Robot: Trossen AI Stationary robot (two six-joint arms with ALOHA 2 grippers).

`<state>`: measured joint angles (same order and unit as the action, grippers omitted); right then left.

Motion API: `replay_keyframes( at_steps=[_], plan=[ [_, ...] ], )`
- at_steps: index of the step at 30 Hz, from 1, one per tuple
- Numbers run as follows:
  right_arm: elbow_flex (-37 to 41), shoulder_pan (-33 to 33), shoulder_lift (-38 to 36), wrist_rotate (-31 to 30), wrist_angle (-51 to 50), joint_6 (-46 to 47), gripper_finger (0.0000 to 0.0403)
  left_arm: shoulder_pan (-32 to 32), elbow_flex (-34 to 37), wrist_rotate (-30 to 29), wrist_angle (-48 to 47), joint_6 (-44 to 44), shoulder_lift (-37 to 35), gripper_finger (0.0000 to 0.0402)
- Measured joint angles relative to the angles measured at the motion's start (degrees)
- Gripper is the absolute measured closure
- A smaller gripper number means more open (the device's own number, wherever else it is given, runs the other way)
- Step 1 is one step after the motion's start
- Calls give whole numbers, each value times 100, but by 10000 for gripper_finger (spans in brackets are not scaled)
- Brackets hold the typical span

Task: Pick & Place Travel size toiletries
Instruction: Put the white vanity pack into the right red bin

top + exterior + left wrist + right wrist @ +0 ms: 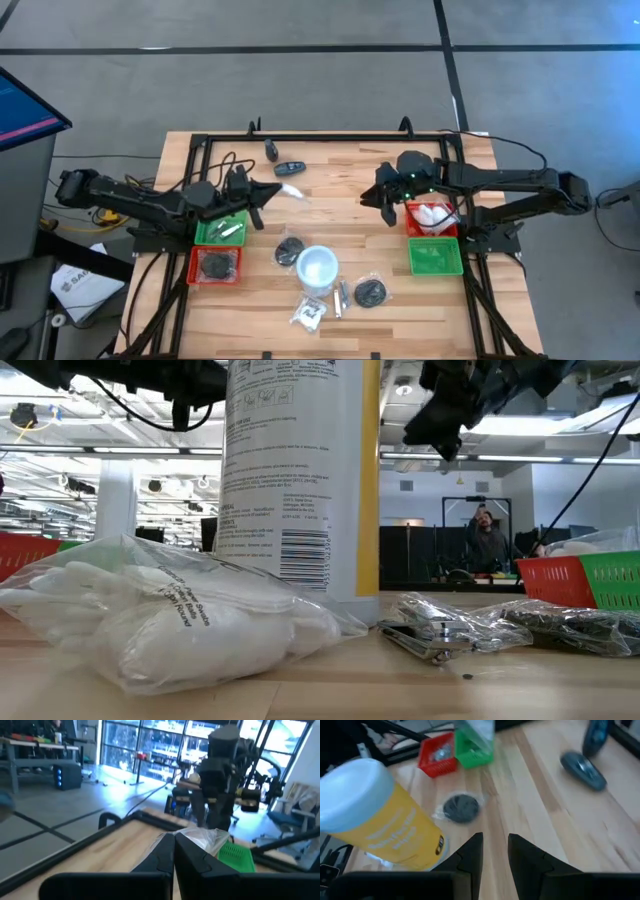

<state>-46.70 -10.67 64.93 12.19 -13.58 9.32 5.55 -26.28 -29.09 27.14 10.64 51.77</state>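
My left gripper (268, 192) hovers over the table's left middle, shut on a clear wrapper (201, 838), just right of the left green tray (222, 231) and red tray (214, 265). My right gripper (386, 207) hangs open with nothing between its fingers (495, 851), beside the right red tray (432, 218). Loose toiletries lie flat on the wood: wrapped black discs (290, 250) (371, 293), a white packet (310, 313), silvery sticks (338, 298) and dark oblong pieces (271, 151) (290, 167). My left gripper pinches the clear wrapper by its near edge (181, 836) between its two shut fingers. The fingers come in level, pointing toward the table's right side. The rest of the wrapper sticks out past the fingertips, lifted clear of the table.
A white-lidded yellow canister (318, 267) stands upright at the middle front, among the loose items. The right green tray (435, 257) sits in front of the right red one. A black frame (330, 135) rims the table. Bare wood lies between the two grippers.
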Motion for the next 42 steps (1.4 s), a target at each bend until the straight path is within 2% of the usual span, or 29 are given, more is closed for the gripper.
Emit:
replay_keyframes(
  at_steps=[11, 19, 25, 32, 38, 42],
  plan=[
    [0, 174, 0, -2, 757, -241, 321, -27, 0, 46, 757, -177, 17, 401],
    [-21, 266, 266, -4, 1765, -245, 321, -68, -4, 55, 1414, -368, 397, 401],
    [7, 374, 492, -2, 2249, -627, 321, -171, -21, 224, 2069, -440, 729, 401],
    [-11, 532, 756, -10, 2989, -844, 321, -359, -514, 550, 2055, -442, 1206, 401],
    [0, 535, 826, -52, 3029, -844, 320, -489, -921, 794, 2042, -480, 1747, 401],
    [0, 546, 852, -55, 3053, -975, 305, -526, -1143, 854, 2052, -487, 2030, 401]
  ],
)
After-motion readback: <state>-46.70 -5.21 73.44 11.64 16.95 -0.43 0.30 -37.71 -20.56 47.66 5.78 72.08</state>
